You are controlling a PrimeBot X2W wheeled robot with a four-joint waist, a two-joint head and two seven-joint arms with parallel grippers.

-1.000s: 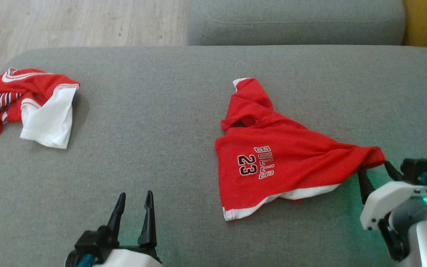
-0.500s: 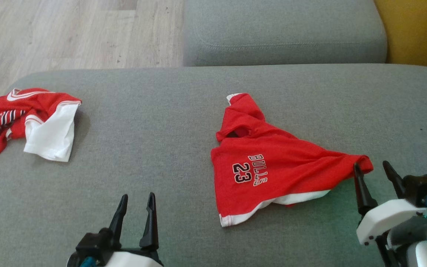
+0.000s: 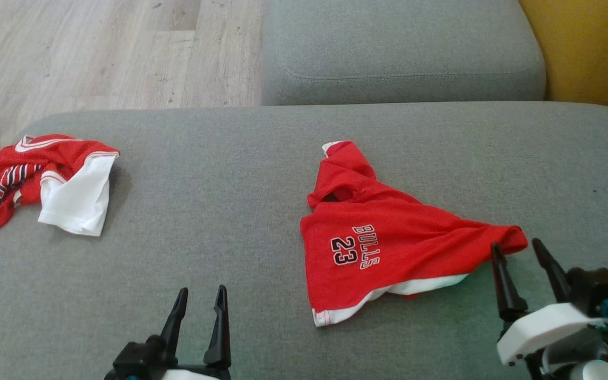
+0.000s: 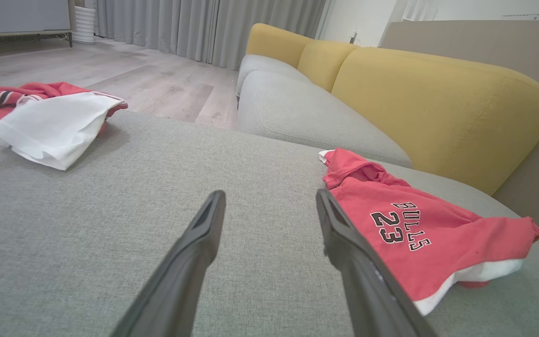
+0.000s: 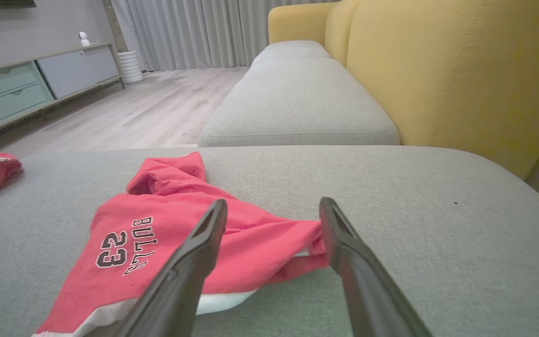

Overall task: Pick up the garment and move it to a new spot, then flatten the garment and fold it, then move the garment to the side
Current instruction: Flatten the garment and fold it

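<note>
— Where's the shirt (image 3: 388,248)?
— Crumpled on the cushion (image 3: 230,158), right of its middle. My right fingers (image 3: 515,246) are spread just beside its right corner, holding nothing; my left fingers (image 3: 202,289) are spread too, near the front edge.
— Next?
— I'd pinch opposite corners and pull outward evenly.

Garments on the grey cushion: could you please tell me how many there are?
2. The red Bulls 23 garment lies right of centre, beside the open right gripper; a crumpled red-and-white heap lies at the far left, which might hide another.
</note>
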